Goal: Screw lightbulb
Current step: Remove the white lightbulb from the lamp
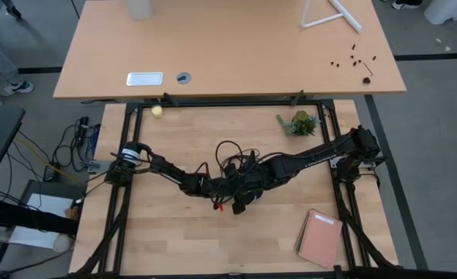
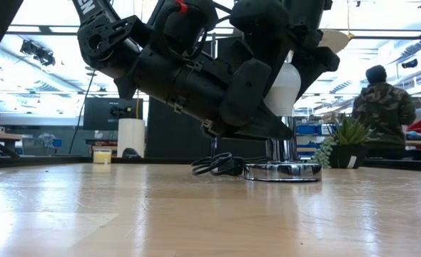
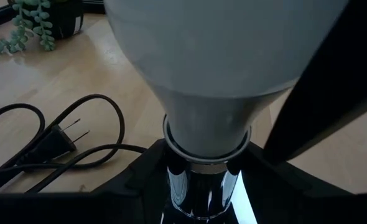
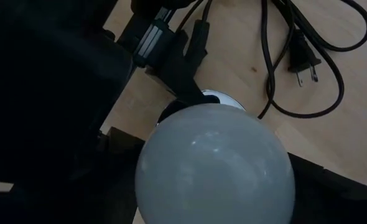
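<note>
On the pale wooden table (image 1: pixel 174 240), the left pincer's state unclear and the right open, the smooth white lightbulb (image 4: pixel 214 165) stands in its chrome socket (image 2: pixel 282 170).

Overhead straight down on the worktop (image 1: pixel 174 240); low level across it; both wrists close on the lightbulb (image 3: pixel 221 74), shared with the low view.

**A bright workshop beyond the table**

A light wooden desk (image 1: pixel 228 46) is seen behind the work table (image 1: pixel 174 240), on a grey floor (image 1: pixel 438 155). In the low view, ceiling lights (image 2: pixel 46 21) are seen overhead. A person in a camouflage jacket (image 2: pixel 382 114) is seen standing beside a potted plant (image 2: pixel 350 139).
</note>
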`<state>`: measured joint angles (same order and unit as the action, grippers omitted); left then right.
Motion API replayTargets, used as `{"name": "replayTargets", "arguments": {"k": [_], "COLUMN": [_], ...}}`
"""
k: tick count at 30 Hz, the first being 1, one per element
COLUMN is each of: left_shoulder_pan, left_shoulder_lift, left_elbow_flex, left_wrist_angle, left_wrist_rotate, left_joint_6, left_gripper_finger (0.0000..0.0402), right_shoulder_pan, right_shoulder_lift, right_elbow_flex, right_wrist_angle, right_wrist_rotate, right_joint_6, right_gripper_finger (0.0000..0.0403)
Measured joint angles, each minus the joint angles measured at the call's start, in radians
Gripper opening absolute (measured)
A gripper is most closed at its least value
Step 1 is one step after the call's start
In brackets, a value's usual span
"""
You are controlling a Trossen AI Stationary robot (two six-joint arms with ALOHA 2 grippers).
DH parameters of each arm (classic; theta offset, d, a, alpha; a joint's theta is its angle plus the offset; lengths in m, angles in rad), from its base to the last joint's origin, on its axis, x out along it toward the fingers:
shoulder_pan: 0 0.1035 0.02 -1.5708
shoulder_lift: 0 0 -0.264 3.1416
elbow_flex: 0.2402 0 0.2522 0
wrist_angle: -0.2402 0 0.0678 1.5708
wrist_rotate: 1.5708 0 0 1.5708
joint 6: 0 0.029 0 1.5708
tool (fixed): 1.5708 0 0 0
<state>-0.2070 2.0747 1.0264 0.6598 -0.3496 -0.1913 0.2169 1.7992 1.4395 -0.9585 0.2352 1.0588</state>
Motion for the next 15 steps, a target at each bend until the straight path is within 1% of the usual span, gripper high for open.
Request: {"name": "replayTargets", "arguments": {"k": [5, 10, 15], "left_shoulder_pan": [0.0, 0.0, -0.001], "left_shoulder_lift": [0.0, 0.0, 0.0], "left_elbow_flex": [0.0, 0.001, 0.002], "left_wrist_angle": [-0.001, -0.002, -0.005], "left_wrist_rotate": [-0.001, -0.006, -0.012], "left_joint_6": [0.001, 0.006, 0.008], "left_gripper_finger": [0.0184, 0.0184, 0.0184], "right_shoulder_pan": [0.001, -0.003, -0.005], "right_shoulder_lift": [0.0, 0.0, 0.0], "right_elbow_flex": [0.0, 0.0, 0.001], "right_wrist_angle": [-0.004, -0.008, -0.006], "right_wrist_rotate": [0.002, 0.004, -0.007], "right_joint_6": [0.006, -0.013, -0.092], "right_gripper_finger": [0.0304, 0.0282, 0.0273]}}
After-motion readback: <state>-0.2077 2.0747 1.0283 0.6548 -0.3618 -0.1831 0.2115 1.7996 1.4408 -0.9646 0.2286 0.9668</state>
